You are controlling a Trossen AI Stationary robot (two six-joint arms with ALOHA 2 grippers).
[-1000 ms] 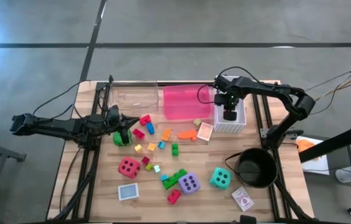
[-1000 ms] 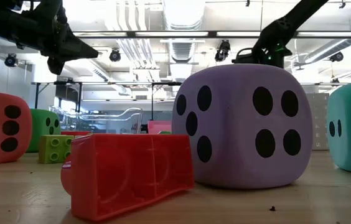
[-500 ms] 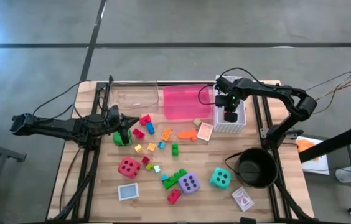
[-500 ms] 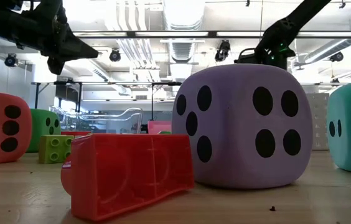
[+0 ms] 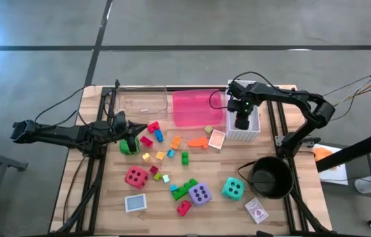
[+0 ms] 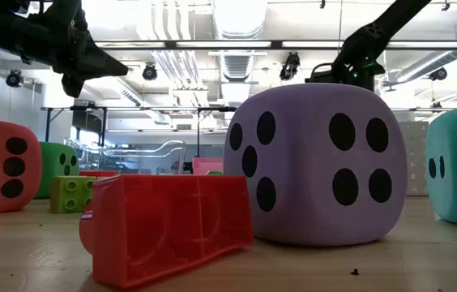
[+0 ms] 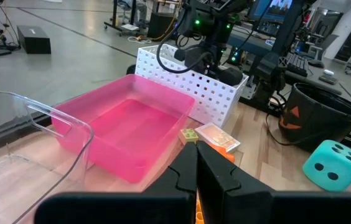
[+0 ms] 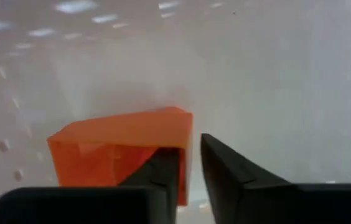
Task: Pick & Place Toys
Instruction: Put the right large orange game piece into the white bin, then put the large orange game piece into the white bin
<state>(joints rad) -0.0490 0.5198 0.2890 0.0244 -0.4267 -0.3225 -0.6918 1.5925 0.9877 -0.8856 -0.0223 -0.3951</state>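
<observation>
Right gripper point(image 5: 242, 121) is still low in the white basket point(image 5: 251, 133), jaws nearly closed on an orange brick point(image 8: 116, 152), so release looks imminent; left gripper point(image 5: 130, 135) waits closed over the green die point(image 5: 128, 145).

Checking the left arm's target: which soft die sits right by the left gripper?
The green soft die, directly beside the left gripper; red, purple and teal dice lie farther off.
</observation>
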